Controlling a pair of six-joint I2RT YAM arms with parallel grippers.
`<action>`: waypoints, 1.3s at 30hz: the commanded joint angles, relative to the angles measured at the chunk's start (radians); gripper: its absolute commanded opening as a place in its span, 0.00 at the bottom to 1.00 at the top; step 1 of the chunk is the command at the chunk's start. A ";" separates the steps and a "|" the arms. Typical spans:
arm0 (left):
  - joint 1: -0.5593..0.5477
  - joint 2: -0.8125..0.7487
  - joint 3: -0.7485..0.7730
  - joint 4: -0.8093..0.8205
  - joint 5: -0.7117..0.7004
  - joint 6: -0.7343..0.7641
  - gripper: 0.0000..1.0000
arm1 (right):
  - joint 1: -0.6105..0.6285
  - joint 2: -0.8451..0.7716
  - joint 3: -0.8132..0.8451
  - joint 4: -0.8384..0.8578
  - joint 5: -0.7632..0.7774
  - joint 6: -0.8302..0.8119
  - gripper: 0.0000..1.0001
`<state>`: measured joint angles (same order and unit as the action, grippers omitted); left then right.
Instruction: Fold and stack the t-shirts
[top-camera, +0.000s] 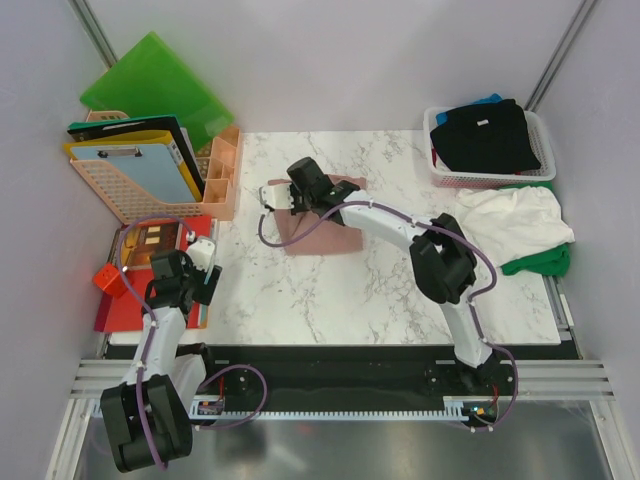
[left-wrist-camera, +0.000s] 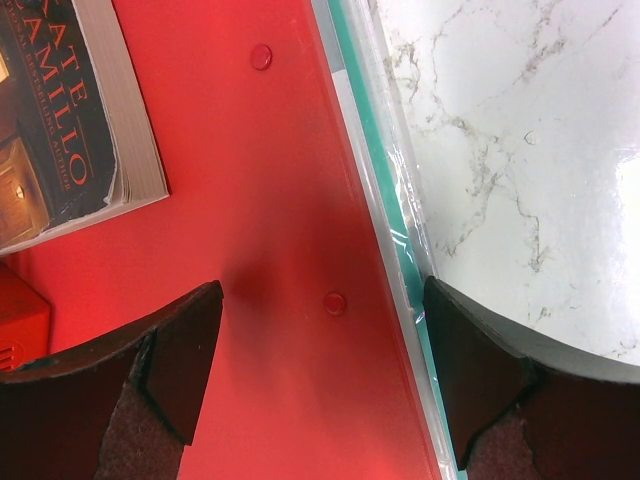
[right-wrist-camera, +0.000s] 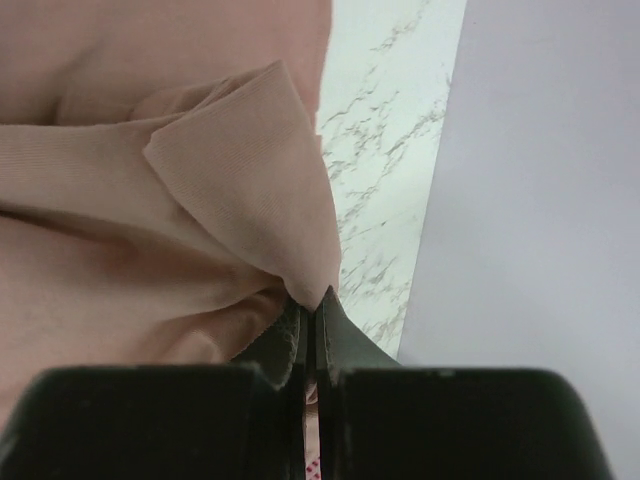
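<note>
A dusty pink t-shirt (top-camera: 325, 235) lies partly folded on the marble table (top-camera: 330, 300), left of centre toward the back. My right gripper (top-camera: 280, 196) is at the shirt's far left edge and shut on a fold of the pink t-shirt (right-wrist-camera: 150, 200); in the right wrist view its jaws (right-wrist-camera: 315, 300) pinch the cloth corner. A white t-shirt (top-camera: 515, 215) and a green t-shirt (top-camera: 538, 262) lie crumpled at the table's right edge. A black t-shirt (top-camera: 487, 135) fills the basket. My left gripper (top-camera: 190, 272) hangs open over the red folder (left-wrist-camera: 270, 200), holding nothing (left-wrist-camera: 320, 340).
The white and pink basket (top-camera: 545, 172) stands at the back right. A pink desk organizer (top-camera: 215, 190) with clipboards and a green folder (top-camera: 155, 85) stand at the back left. A book (left-wrist-camera: 60, 110) and a small orange box (top-camera: 108, 280) lie on the red folder.
</note>
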<state>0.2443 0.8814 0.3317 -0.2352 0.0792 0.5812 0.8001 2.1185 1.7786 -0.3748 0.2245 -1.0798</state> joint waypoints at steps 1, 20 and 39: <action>0.000 0.025 -0.022 -0.038 -0.062 -0.007 0.88 | -0.038 0.093 0.149 0.027 -0.019 -0.078 0.00; 0.001 0.056 -0.017 -0.033 -0.065 -0.014 0.88 | -0.088 0.294 0.266 0.237 0.076 -0.085 0.79; 0.001 0.057 -0.017 -0.033 -0.036 -0.007 0.88 | -0.059 -0.055 0.327 -0.309 0.145 0.665 0.98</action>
<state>0.2405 0.9100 0.3340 -0.2276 0.0803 0.5812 0.7452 2.1567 2.0285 -0.3489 0.5362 -0.6800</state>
